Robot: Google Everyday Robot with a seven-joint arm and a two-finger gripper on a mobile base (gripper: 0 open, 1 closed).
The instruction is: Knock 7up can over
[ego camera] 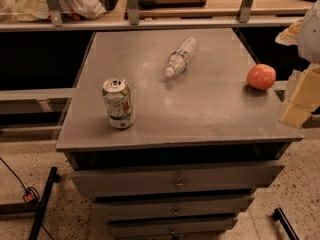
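The 7up can point(118, 103) stands upright near the front left of the grey cabinet top point(200, 114). It is pale with green lettering, a red spot and a silver pull-tab top. My gripper point(299, 103) enters at the right edge of the view, cream-coloured, hanging over the cabinet's right front corner. It is far to the right of the can and touches nothing that I can see.
A clear plastic water bottle point(181, 57) lies on its side at the back middle. An orange fruit point(261, 77) sits at the right edge, just left of the gripper. Drawers point(175, 181) are below the top. A shelf rail point(150, 23) runs behind.
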